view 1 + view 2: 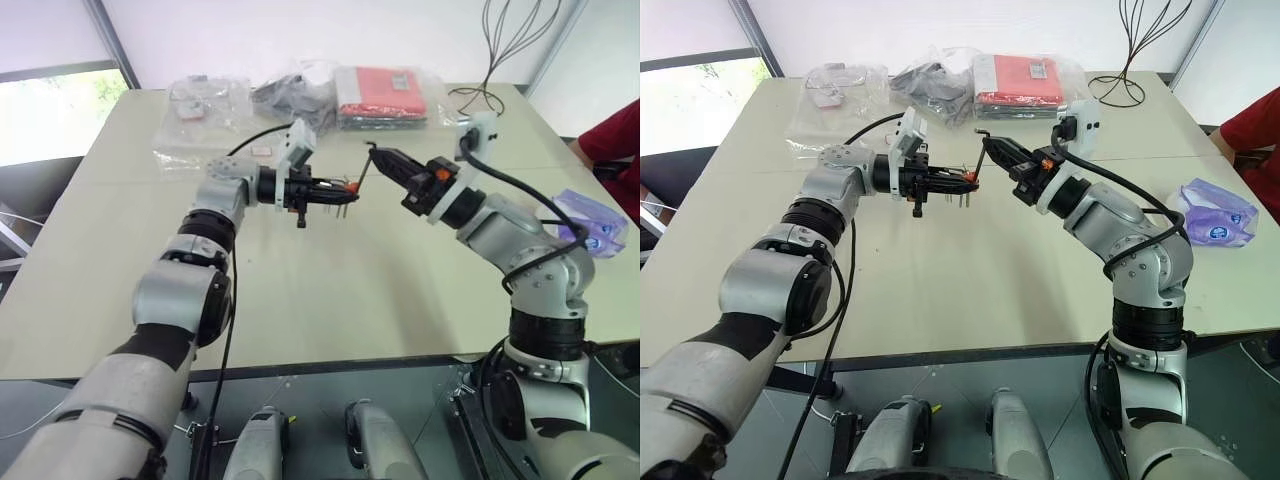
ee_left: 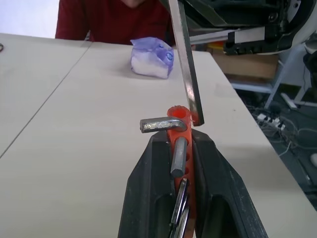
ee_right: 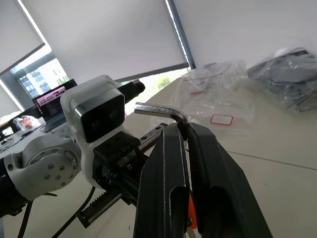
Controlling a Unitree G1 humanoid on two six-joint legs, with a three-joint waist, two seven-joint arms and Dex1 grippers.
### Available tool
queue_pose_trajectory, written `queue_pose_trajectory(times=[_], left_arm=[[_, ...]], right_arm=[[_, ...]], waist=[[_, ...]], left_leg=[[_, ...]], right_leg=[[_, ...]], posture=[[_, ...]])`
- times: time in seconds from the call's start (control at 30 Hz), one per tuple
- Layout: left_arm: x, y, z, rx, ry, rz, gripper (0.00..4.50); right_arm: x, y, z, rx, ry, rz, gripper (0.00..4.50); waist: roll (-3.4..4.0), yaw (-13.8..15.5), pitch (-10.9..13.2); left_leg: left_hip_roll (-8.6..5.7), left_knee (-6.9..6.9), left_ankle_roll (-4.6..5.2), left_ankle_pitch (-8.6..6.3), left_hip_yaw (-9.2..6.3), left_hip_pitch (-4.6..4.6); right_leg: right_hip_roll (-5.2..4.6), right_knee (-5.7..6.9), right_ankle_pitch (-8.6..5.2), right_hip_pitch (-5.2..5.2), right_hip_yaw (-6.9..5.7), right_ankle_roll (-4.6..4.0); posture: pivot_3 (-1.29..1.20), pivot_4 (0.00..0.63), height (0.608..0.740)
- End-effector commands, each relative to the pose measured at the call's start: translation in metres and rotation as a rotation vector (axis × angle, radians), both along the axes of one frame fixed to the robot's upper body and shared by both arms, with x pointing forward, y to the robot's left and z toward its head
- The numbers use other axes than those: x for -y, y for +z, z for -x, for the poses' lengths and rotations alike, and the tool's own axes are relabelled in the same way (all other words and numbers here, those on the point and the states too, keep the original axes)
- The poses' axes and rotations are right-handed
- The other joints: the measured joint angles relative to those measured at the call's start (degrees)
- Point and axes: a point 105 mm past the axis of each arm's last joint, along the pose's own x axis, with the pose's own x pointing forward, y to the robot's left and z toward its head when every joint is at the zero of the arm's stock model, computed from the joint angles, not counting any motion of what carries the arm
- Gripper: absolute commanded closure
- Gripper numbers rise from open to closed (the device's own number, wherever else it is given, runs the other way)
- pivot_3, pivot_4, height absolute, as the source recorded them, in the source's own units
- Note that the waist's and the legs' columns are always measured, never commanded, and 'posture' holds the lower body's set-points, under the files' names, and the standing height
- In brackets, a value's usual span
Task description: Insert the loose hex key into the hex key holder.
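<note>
Both arms are raised above the pale counter (image 1: pixel 330 290), their hands meeting near its middle. The left hand (image 1: pixel 958 180) points sideways toward the right arm, its two black fingers (image 2: pixel 148 193) pinching the hex key holder (image 2: pixel 177 130), an orange-red block whose tip sticks out past the fingertips. Short metal keys protrude from the block, one of them bent sideways just beyond the fingers. The right hand (image 1: pixel 992 148) reaches in from the opposite side, its fingers (image 3: pixel 163 173) pressed together on the loose hex key (image 2: pixel 187 59). This thin dark L-shaped rod is gripped close to its bend, and the short bent end (image 3: pixel 157 109) juts out beyond the fingertips. The long shaft slants down to the holder's tip, its lower end touching or just beside the orange-red edge; whether it has entered a hole cannot be told. Both task items are held in the air, clear of the counter surface. At the far edge of the counter lie clear plastic bags (image 1: pixel 840 95) and a red packet (image 1: pixel 1018 80). A purple-white packet (image 1: pixel 1218 215) lies to the right, near a person's red sleeve (image 1: pixel 1252 125).
</note>
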Motion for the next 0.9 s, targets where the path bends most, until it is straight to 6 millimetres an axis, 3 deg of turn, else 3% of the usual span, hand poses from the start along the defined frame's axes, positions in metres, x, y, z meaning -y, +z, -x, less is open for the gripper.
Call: queue_pose_trajectory(times=[0.03,0.47,0.9], left_arm=[[-0.001,0.008,0.001,0.047,-0.009,0.002,4.5],[0.002,0.021,0.001,0.017,-0.018,0.073,4.5],[0.003,0.019,0.003,0.033,-0.036,0.059,4.5]], right_arm=[[-0.001,0.024,0.008,0.086,0.015,-0.02,4.38],[0.002,0.014,0.005,0.06,-0.004,-0.012,4.38],[0.008,-0.002,0.002,0.026,-0.016,0.022,4.38]], waist=[[0.0,0.0,0.0],[0.0,0.0,0.0],[0.0,0.0,0.0]], left_leg=[[0.0,0.0,0.0,0.0,0.0,0.0],[0.0,0.0,0.0,0.0,-0.01,0.0],[0.0,0.01,0.0,0.0,-0.01,0.0]], right_leg=[[0.0,0.0,0.0,0.0,0.0,0.0],[0.0,0.0,0.0,0.0,0.0,0.0],[0.0,0.02,0.0,0.0,0.0,0.0]], posture=[[0.0,0.15,0.74],[0.0,0.15,0.74],[0.0,0.15,0.74]])
